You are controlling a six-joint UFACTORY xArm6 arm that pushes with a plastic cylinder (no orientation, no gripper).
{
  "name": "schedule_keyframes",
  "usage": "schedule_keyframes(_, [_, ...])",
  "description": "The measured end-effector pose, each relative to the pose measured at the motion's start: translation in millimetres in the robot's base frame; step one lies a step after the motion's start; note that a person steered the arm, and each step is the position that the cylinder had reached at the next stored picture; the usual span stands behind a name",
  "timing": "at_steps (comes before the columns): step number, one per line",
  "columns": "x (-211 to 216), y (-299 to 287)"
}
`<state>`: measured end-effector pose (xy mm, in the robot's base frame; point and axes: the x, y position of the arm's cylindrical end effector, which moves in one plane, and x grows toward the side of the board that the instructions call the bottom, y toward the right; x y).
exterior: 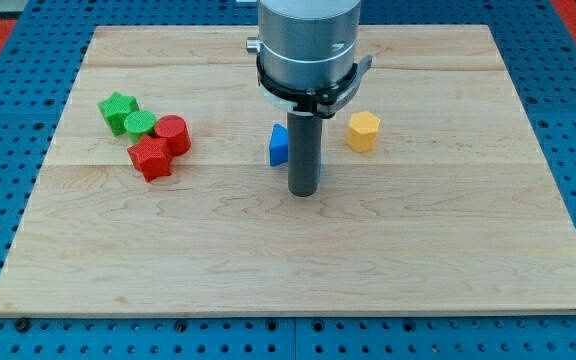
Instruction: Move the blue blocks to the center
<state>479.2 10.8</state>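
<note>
A blue block (279, 146) sits near the board's middle, partly hidden behind the dark rod; its shape cannot be made out. A sliver of blue also shows at the rod's right side (320, 168). My tip (303, 191) rests on the board just below and right of the blue block, touching or nearly touching it. A yellow hexagonal block (363, 131) lies to the rod's right.
At the view's left is a cluster: a green star block (118, 108), a green cylinder (140, 124), a red cylinder (172, 134) and a red star block (151, 158). The wooden board (298, 260) lies on a blue pegboard table.
</note>
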Motion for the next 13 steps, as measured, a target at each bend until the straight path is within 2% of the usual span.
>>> schedule_keyframes(13, [-6,-19])
